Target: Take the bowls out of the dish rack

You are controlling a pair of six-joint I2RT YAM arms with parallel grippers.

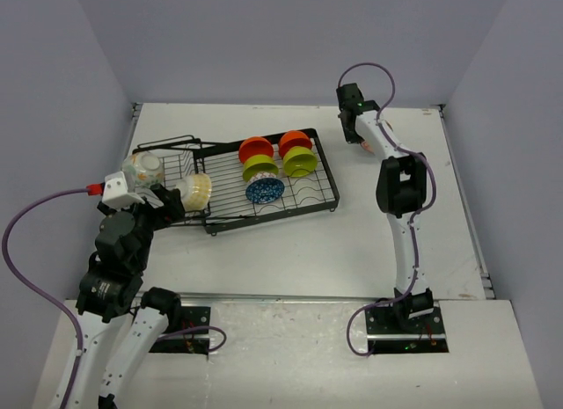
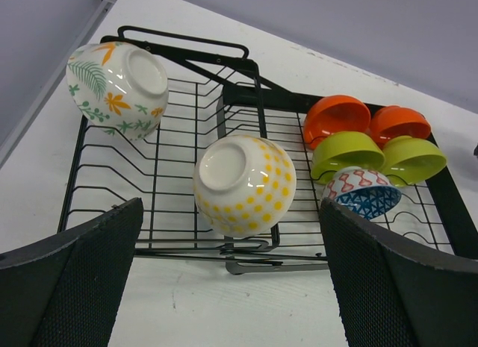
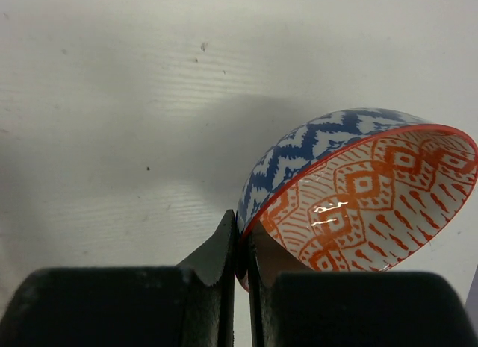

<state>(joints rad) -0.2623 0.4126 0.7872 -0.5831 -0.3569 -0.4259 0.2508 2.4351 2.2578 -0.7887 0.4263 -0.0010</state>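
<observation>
The black wire dish rack (image 1: pixel 310 194) (image 2: pixel 172 175) lies mid-table. In its right half two orange bowls (image 1: pixel 256 149) (image 2: pixel 336 119), two lime green bowls (image 1: pixel 300 161) (image 2: pixel 347 151) and a blue-and-white patterned bowl (image 1: pixel 265 190) (image 2: pixel 362 194) stand on edge. A yellow-dotted cream bowl (image 1: pixel 197 191) (image 2: pixel 245 184) and a leaf-patterned white bowl (image 1: pixel 142 170) (image 2: pixel 116 78) rest in the left section. My left gripper (image 1: pixel 176 200) (image 2: pixel 239 287) is open just short of the dotted bowl. My right gripper (image 1: pixel 361 141) (image 3: pixel 243 239) is shut on the rim of a blue-outside, orange-inside bowl (image 3: pixel 358 190), held low over the table at the far right.
The rack's left end lies near the table's left edge (image 1: pixel 132 136). White tabletop (image 1: pixel 352 242) stretches between the rack and the arm bases. Grey walls close in the back and both sides.
</observation>
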